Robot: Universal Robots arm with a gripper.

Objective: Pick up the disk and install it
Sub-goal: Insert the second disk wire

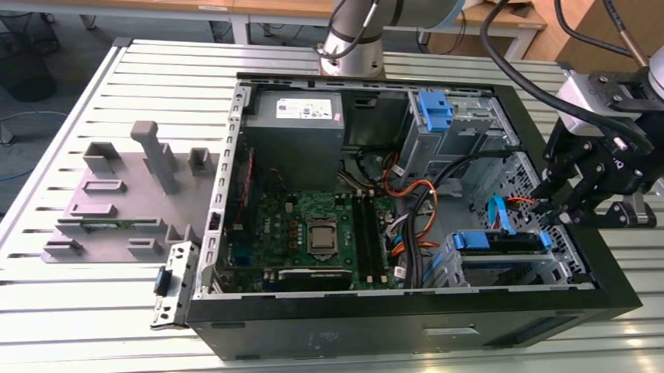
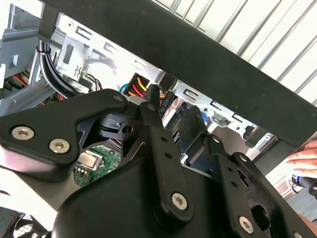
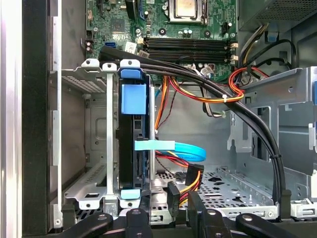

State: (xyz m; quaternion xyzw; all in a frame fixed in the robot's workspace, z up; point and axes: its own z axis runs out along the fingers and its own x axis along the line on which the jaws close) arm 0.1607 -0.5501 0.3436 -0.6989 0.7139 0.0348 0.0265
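The open computer case (image 1: 415, 318) lies on its side on the slatted table (image 1: 62, 311), with the motherboard (image 1: 322, 233) toward its middle and a grey power supply (image 1: 295, 116) at the case's 11 o'clock corner in the exterior view. A grey fixture block (image 1: 124, 194) stands on the table at 9 o'clock from the case.

The disk (image 1: 498, 242) sits already in the drive cage (image 1: 498, 268) at the case's 4 o'clock corner, its blue rails showing; in the first wrist view it stands edge-on in the metal bay (image 3: 130, 144), blue tabs at both ends.

The gripper (image 1: 568, 211) hangs at the case's 3 o'clock wall, just above the cage. Its fingers (image 3: 173, 198) stand close together around a black power connector (image 3: 190, 173) on yellow and orange wires; whether they clamp it I cannot tell.

A person's hand (image 2: 304, 161) shows beyond the case edge in the second wrist view.
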